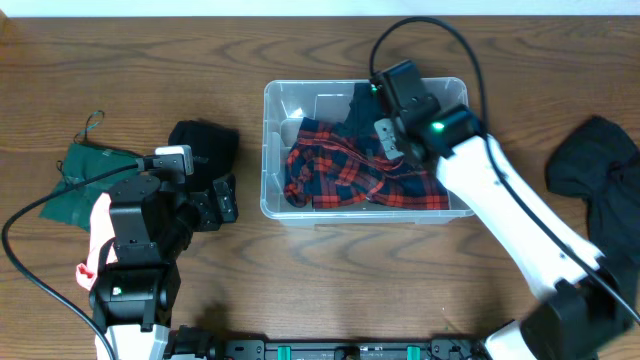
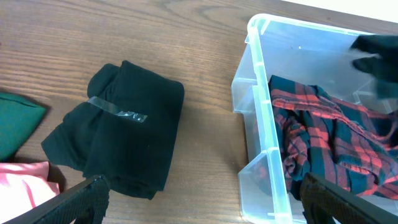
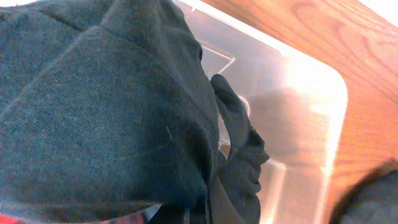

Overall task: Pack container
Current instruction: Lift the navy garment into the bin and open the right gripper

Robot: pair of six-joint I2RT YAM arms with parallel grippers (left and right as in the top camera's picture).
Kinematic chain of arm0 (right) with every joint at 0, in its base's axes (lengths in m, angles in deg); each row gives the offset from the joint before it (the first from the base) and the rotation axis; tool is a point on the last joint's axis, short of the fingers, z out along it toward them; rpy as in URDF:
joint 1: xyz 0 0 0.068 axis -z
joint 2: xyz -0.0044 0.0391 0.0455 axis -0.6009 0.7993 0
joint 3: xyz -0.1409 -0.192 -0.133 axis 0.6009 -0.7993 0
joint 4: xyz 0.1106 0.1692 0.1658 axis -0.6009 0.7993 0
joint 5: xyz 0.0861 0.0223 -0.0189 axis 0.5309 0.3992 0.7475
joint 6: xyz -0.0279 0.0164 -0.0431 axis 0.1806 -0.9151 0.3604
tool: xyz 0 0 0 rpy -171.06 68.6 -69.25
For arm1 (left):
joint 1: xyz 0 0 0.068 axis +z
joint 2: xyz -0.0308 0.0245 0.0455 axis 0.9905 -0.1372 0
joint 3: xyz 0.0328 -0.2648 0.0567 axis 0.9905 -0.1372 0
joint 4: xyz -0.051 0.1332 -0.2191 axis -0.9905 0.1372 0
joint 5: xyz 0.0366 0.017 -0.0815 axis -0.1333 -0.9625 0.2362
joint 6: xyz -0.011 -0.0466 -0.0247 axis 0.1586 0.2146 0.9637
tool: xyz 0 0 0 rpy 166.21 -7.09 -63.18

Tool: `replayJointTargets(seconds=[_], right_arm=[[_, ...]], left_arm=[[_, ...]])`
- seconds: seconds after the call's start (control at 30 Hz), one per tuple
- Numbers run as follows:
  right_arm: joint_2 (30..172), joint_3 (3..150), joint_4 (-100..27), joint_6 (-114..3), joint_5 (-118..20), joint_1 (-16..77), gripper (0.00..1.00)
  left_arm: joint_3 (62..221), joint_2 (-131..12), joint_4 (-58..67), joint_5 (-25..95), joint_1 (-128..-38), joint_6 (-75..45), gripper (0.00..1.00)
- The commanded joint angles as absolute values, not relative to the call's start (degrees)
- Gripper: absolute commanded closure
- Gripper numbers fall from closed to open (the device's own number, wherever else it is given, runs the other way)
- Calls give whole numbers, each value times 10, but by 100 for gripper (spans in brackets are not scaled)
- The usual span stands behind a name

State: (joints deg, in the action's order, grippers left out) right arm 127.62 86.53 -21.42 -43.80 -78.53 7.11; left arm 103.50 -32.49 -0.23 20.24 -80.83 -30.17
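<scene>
The clear container (image 1: 270,100) stands mid-table with a red and blue plaid garment (image 1: 340,165) lying in it. My right gripper (image 1: 385,100) hangs over the bin's far right part, shut on a dark grey garment (image 3: 106,106). That cloth covers the left half of the right wrist view above the fingertips, with the bin's wall (image 3: 298,124) behind it. My left gripper (image 2: 208,208) is open and empty, well above bare wood between a folded black garment (image 2: 121,130) and the container's left wall (image 2: 255,118). From overhead the left gripper (image 1: 218,200) sits just left of the bin.
A green garment (image 1: 85,170) and a pink cloth (image 1: 98,235) lie at the far left beside my left arm. A dark garment (image 1: 595,175) is spread at the right edge of the table. The black garment carries a strip of clear tape (image 2: 118,111).
</scene>
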Motion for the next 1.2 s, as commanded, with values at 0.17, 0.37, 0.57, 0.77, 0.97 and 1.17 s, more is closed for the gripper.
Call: replayJointTargets(seconds=[0.17, 0.37, 0.57, 0.77, 0.97, 1.17], right_arm=[[1362, 870, -230, -378, -790, 58, 76], [1285, 873, -247, -373, -792, 31, 54], [1212, 873, -304, -395, -768, 44, 82], [1275, 871, -288, -535, -692, 72, 99], [1407, 871, -256, -585, -598, 63, 99], [1498, 871, -239, -585, -590, 43, 99]], left_arm=[[1049, -324, -5, 196, -811, -297, 2], [1049, -324, -5, 196, -811, -297, 2], [1049, -324, -5, 196, -811, -297, 2], [1049, -324, -5, 196, -811, -297, 2], [1049, -324, -5, 196, -811, -297, 2], [1049, -324, -5, 196, -811, -297, 2]])
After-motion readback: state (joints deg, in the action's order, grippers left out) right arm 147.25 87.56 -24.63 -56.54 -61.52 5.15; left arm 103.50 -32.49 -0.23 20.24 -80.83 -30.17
